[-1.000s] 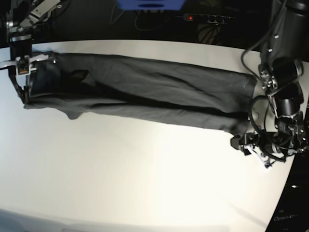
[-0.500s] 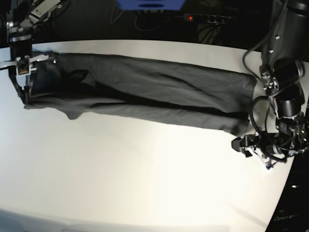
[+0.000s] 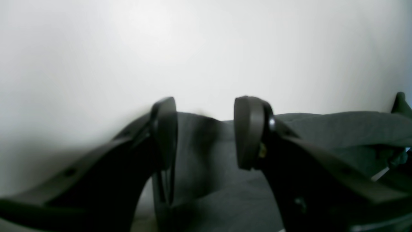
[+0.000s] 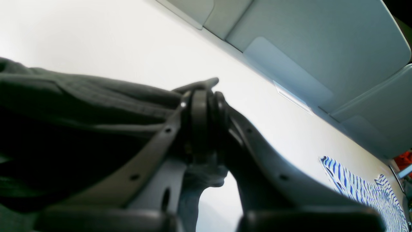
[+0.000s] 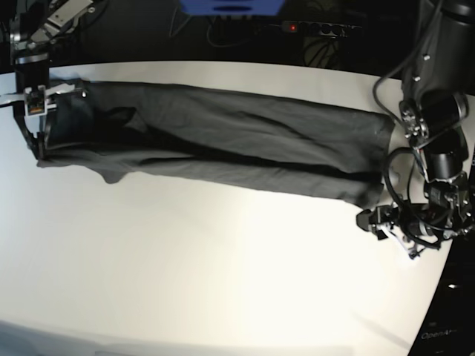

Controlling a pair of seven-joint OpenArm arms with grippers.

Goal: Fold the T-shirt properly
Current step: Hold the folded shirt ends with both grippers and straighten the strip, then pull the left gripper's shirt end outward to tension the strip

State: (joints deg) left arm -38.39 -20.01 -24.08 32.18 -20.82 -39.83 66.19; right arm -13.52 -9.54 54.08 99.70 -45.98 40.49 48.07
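The T-shirt (image 5: 215, 141) lies on the white table (image 5: 223, 282) as one long dark strip, going from about 9 o'clock to 3 o'clock across the top half of the base view. So the long sides look folded in already; that's prob the first part done. It's not a small neat square yet, so the ends must be brought together, maybe w/ one or two more folds. The right gripper (image 4: 206, 106), at 10 o'clock in the base view, is clenched tight on the shirt's end, cloth pinched betw. its pads. The left gripper (image 3: 206, 132), at 4 o'clock, is let go, jaws apart, w/ the shirt's corner just in front of it and nothing held. It needs to grab that end next, I think.
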